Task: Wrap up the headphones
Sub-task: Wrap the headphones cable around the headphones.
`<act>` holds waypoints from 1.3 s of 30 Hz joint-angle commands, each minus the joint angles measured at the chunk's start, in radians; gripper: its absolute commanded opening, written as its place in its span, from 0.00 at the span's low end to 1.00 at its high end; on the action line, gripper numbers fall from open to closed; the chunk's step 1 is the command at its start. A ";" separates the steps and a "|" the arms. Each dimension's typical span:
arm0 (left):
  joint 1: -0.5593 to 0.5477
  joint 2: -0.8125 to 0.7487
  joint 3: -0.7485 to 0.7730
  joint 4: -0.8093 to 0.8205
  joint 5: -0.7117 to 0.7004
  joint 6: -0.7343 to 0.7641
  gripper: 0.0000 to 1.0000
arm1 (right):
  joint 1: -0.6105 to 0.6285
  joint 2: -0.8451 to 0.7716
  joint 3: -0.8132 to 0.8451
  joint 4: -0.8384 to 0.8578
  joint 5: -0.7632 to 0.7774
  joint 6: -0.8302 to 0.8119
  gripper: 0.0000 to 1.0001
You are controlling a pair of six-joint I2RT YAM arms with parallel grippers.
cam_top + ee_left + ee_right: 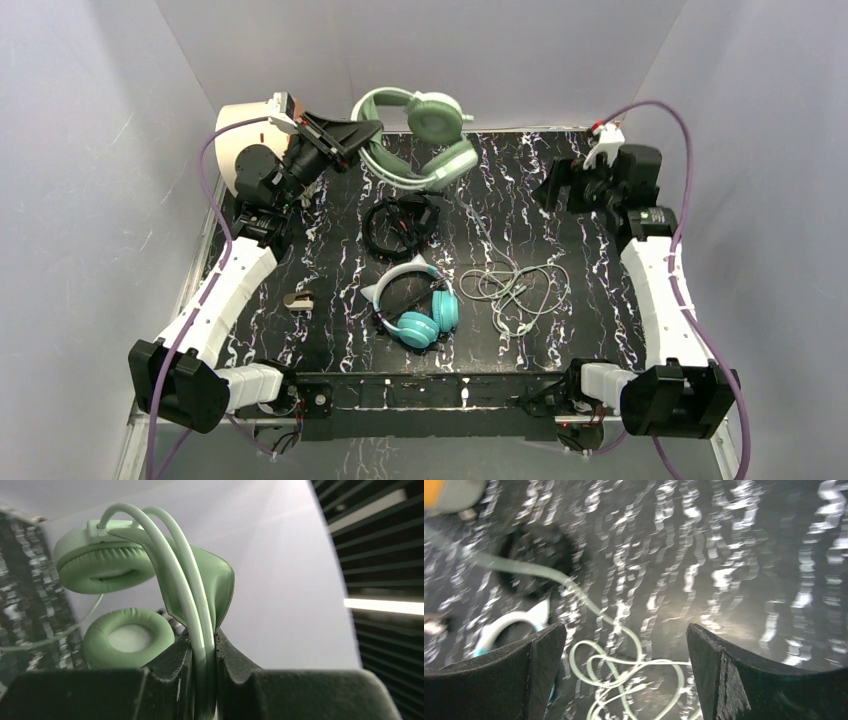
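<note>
left gripper [204,646] grips sage-green headset [433,118] by band | right gripper [624,630] jaws wide, empty | light cable [515,285] tangled beside teal headset [425,320]

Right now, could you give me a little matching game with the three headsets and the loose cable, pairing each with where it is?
Things:
1. pale sage-green over-ear headset
2. all-black headset
3. teal headset with white cat-ear band
4. tangled pale cable

Places:
A. lying closest to the near edge of the black marbled table
B. band pinched in the left gripper
C. loose on the table, right of the teal headset
D. middle of the table, beyond the teal headset

Pairs: 1-B, 2-D, 3-A, 4-C.
</note>
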 commanded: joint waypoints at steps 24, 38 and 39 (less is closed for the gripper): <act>0.009 0.106 0.490 0.370 -0.086 -0.342 0.00 | 0.094 -0.200 -0.517 0.848 -0.540 0.160 0.97; 0.009 0.167 0.611 0.360 -0.100 -0.348 0.00 | 0.161 -0.143 -0.716 1.150 -0.484 0.381 0.93; 0.010 0.169 0.615 0.360 -0.100 -0.350 0.00 | 0.173 -0.125 -0.722 1.180 -0.479 0.398 0.92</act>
